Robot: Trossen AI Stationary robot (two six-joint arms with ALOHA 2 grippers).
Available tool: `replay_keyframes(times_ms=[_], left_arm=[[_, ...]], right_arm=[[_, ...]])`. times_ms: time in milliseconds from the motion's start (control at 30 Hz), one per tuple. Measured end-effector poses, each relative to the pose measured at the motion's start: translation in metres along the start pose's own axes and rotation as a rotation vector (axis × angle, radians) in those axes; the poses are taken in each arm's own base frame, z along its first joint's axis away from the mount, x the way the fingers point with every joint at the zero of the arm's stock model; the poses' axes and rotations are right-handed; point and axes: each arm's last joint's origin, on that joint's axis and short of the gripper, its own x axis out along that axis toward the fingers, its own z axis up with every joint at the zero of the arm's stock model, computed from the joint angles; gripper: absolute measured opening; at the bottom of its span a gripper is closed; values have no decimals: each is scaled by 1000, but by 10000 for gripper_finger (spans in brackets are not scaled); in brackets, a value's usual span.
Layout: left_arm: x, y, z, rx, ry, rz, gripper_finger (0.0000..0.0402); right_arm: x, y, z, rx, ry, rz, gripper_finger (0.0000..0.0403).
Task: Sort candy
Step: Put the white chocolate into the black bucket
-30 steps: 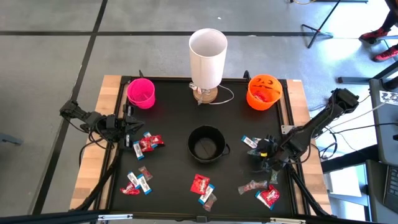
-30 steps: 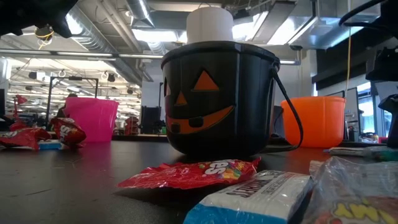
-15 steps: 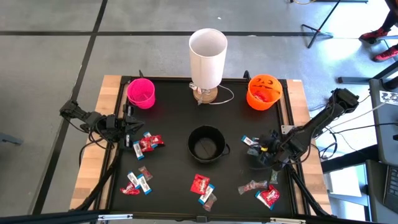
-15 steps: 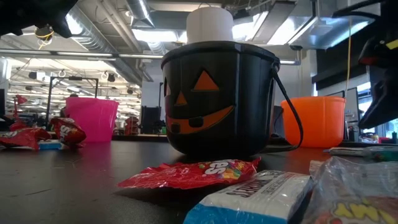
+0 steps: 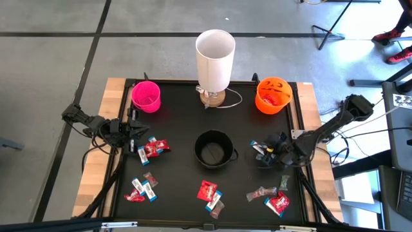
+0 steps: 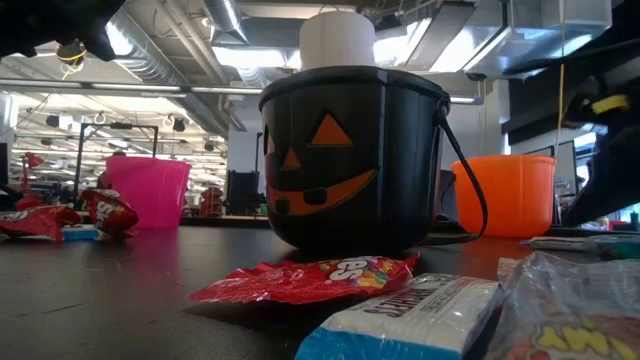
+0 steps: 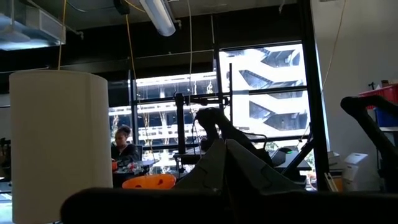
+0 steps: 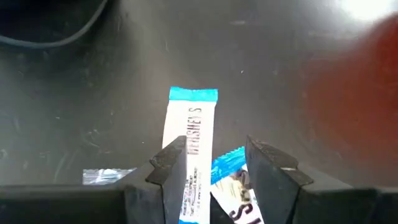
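Observation:
Candy lies scattered on the black table. Red packets [image 5: 154, 148] lie by my left gripper [image 5: 135, 134], which waits raised at the table's left side. More sweets [image 5: 143, 188] lie near the near edge, along with a red packet [image 5: 207, 189] and a red packet at the right [image 5: 280, 203]. My right gripper [image 8: 219, 168] is open and points down over two blue-and-white bars [image 5: 257, 147]. One bar [image 8: 194, 134] lies flat on the table between its fingers, and a second bar [image 8: 231, 171] lies slanted beside it. My right gripper stands open over the blue-and-white bar's near end [image 8: 191, 180], coming from above with one finger [image 8: 169, 167] over the bar's long edge. I cannot tell whether the fingers touch it.
A black pumpkin bucket [image 5: 214, 149] stands mid-table. A pink cup [image 5: 146, 96] is at the far left, an orange pumpkin bucket [image 5: 273, 95] at the far right, and a tall white cylinder [image 5: 215, 51] with a cord at the far middle. Brownish wrappers [image 5: 262, 193] lie near the right arm.
My right gripper has moved only a little left, above the blue-and-white bars. The candy and my left arm have stayed put.

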Motion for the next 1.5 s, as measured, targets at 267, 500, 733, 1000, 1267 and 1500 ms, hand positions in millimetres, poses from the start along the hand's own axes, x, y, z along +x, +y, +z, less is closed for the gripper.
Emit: replay_keyframes(times_ms=[267, 500, 733, 1000, 1267, 1500], left_arm=[[0, 0, 0, 0, 0, 0, 4], [0, 0, 0, 0, 0, 0, 4], [0, 0, 0, 0, 0, 0, 4], [0, 0, 0, 0, 0, 0, 4], [0, 0, 0, 0, 0, 0, 4], [0, 0, 0, 0, 0, 0, 4]], right_arm=[[16, 0, 12, -12, 48, 37, 159], [27, -4, 15, -15, 131, 18, 159], [30, -3, 15, -13, 126, 3, 159], [29, 0, 19, -3, 111, 15, 137], [26, 5, 26, 7, 95, 33, 64], [19, 15, 39, 1, 86, 89, 39]])
